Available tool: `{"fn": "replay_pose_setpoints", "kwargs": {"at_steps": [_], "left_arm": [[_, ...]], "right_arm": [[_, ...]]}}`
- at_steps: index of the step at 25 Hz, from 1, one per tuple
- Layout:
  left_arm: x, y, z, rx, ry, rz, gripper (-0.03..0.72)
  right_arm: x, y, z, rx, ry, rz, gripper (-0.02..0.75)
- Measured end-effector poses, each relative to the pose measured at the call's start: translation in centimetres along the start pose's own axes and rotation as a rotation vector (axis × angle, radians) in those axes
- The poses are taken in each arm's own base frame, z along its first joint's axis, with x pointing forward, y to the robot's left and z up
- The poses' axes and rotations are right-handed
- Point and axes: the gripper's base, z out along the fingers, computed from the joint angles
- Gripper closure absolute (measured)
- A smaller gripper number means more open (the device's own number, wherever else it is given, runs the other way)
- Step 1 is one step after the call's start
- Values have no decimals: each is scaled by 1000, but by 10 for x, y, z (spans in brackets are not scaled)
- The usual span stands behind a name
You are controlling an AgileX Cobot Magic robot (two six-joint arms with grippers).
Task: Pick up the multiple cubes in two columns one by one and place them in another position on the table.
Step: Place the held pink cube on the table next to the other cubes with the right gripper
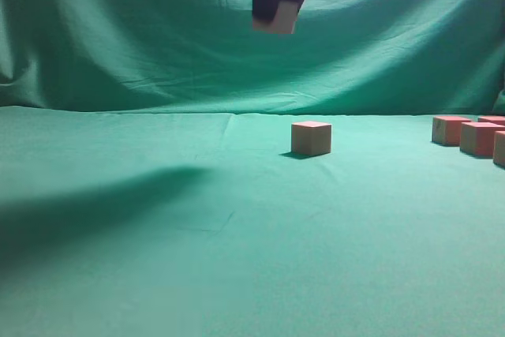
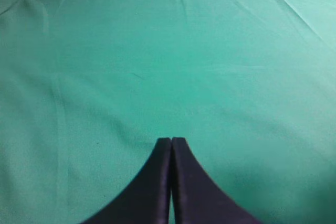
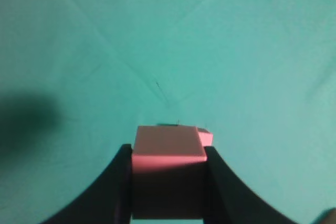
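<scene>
My right gripper is shut on a pink cube and holds it high above the green cloth; in the exterior view it hangs at the top centre. One cube stands alone on the cloth below it, and its corner peeks out behind the held cube in the right wrist view. Four more cubes stand at the right edge. My left gripper is shut and empty over bare cloth; it does not show in the exterior view.
The table is covered with green cloth, with a green cloth backdrop behind. A dark shadow lies on the cloth at the left.
</scene>
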Motion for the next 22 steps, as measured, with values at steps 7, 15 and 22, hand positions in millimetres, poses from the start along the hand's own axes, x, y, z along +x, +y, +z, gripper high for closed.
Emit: {"fn": "replay_pose_setpoints", "kwargs": {"at_steps": [7,15,22], "left_arm": [[0,0,0,0,0,0,688],[0,0,0,0,0,0,688],[0,0,0,0,0,0,688]], "right_arm": [[-14,-2,57,-19,58,-164,495],[-14,-3,93,-41,82,-398,495],[-16,-7,107,8,61,-429,495]]}}
